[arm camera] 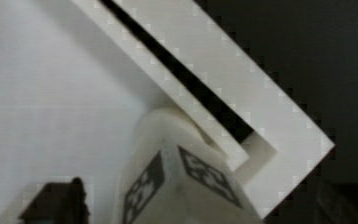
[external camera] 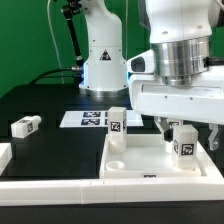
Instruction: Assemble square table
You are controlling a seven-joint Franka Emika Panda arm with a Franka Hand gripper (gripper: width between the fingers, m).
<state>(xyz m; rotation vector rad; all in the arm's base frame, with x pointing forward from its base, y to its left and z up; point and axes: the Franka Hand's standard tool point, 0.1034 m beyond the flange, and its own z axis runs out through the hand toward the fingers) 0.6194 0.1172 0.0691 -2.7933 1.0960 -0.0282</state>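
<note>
The white square table top (external camera: 150,158) lies tray-like at the front, its raised rim (arm camera: 247,90) running beside the black table. One tagged white leg (external camera: 117,121) stands upright in its far corner at the exterior view's left. A second tagged leg (external camera: 184,142) stands upright in the near corner at the exterior view's right. My gripper (external camera: 188,135) hangs over this second leg, open. In the wrist view that leg (arm camera: 185,170) stands between the dark fingers (arm camera: 51,202) with a gap on each side. A third leg (external camera: 25,126) lies loose on the table at the exterior view's left.
The marker board (external camera: 84,118) lies flat behind the table top, in front of the robot's white base (external camera: 103,62). A long low white border wall (external camera: 50,186) runs along the front edge and turns up at the exterior view's left.
</note>
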